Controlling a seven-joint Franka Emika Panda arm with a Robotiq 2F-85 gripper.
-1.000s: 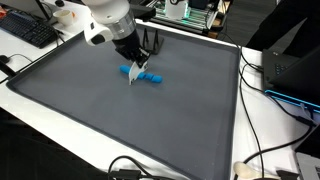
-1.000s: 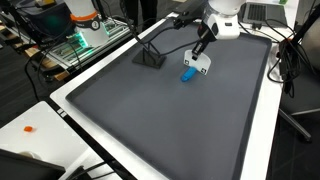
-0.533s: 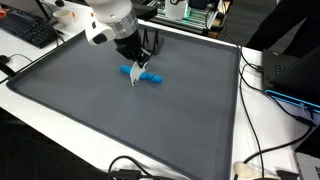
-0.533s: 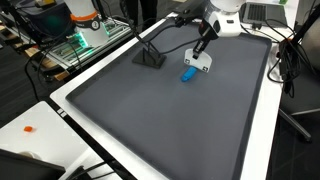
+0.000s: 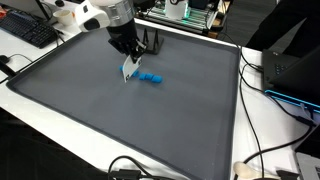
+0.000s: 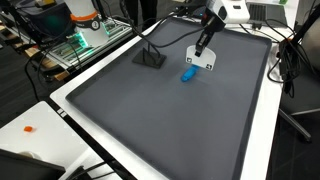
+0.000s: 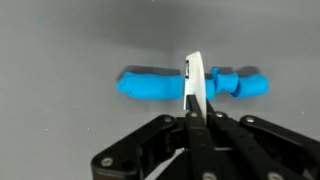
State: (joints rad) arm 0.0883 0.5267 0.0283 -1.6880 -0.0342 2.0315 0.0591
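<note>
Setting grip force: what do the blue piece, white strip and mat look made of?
The blue piece: likely modelling clay, matte, uniform colour, rounded lumps. The white strip, pinched in the end effector: thin, flat, straight-edged; plastic or card, unclear. The mat: dark grey, matte, no glare; perhaps rubber or foam.

The grey mat [image 5: 90,115] lay bare over most of its spread, leaving wide passage on every side of the gripper [image 5: 128,72] in both exterior views. The one thing close by was the blue piece [image 5: 150,77], lying flat just beside the closed fingertips and straight across their path in the wrist view. A black stand [image 6: 150,57] stood farther off on the mat, with open room between. Cables [image 5: 135,168] and a keyboard [image 5: 28,32] lay beyond the dark grey rim [image 5: 60,112].
</note>
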